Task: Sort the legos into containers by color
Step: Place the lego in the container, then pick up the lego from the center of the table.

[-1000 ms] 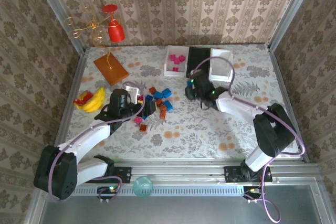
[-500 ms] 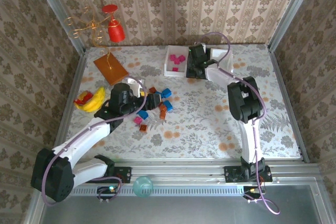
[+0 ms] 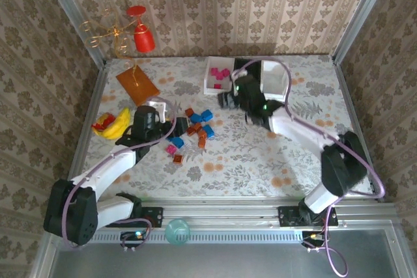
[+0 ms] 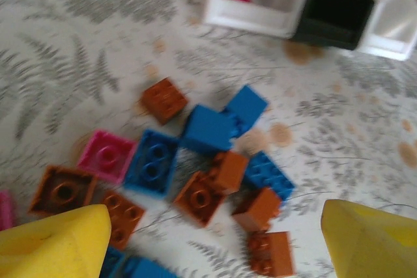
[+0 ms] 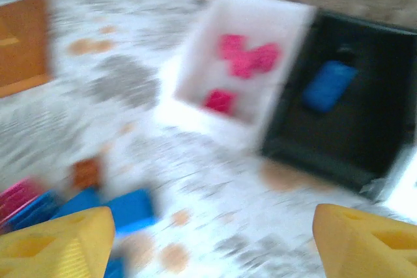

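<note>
The black tray (image 5: 365, 141) sits flat with one blue brick (image 5: 329, 86) inside. Against its left side a white tray (image 5: 195, 69) holds a few pink bricks (image 5: 247, 58), and a second white tray (image 3: 274, 86) flanks its right. Nearer than the black tray and leftward lie loose legos (image 4: 208, 131) (blue, brown-orange and pink, jumbled).

Left arm (image 3: 107, 168) and right arm (image 3: 301, 131): white tubular links between black cylindrical joints, each trailed by a looping lilac cable (image 3: 287, 86). Small green lights (image 3: 264, 105) dot the right arm's black wrist. Left end effector (image 4: 212, 245) and right end effector (image 5: 212, 242): blocky yellow fingers (image 4: 52, 242) with shallow recesses.
</note>
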Controlling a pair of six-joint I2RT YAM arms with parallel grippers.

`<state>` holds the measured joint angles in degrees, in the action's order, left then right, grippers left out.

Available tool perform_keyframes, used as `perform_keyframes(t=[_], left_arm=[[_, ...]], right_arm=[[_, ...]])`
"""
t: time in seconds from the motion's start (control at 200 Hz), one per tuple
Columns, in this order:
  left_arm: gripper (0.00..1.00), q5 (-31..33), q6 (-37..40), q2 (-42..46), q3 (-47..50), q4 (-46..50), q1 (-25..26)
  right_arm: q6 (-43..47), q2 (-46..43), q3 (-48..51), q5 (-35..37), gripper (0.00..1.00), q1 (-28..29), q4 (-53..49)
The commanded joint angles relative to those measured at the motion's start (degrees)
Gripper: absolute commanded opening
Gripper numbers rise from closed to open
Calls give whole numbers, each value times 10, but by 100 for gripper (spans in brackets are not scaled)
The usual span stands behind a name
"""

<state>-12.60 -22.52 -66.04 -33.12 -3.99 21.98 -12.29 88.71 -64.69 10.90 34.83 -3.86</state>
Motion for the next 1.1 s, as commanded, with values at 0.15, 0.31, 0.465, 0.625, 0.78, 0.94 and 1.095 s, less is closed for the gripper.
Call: perform_keyframes(t=[0.15,0.31,0.465,0.625,0.78,0.94,1.095], left_arm=[[85,-49,-23,6,31,-60,-24],[85,-45,-22,13,31,-51,-23],[85,-35,-18,22,34,-49,-25],[85,-32,-15,26,34,-45,-25],[85,-31,-15,33,36,-45,-25],[85,-33,-16,37,35,-43,-25],[85,-36,-15,38,34,-42,-25]], right_arm=[[4,16,128,-55,85,95,56],[-3,93,112,-20,76,107,87],[-3,154,56,7,71,92,89],[-20,201,2,-13,71,56,80],[-21,241,-38,-65,70,32,73],[-15,269,-74,-88,70,24,57],[-13,292,-100,-92,70,19,46]])
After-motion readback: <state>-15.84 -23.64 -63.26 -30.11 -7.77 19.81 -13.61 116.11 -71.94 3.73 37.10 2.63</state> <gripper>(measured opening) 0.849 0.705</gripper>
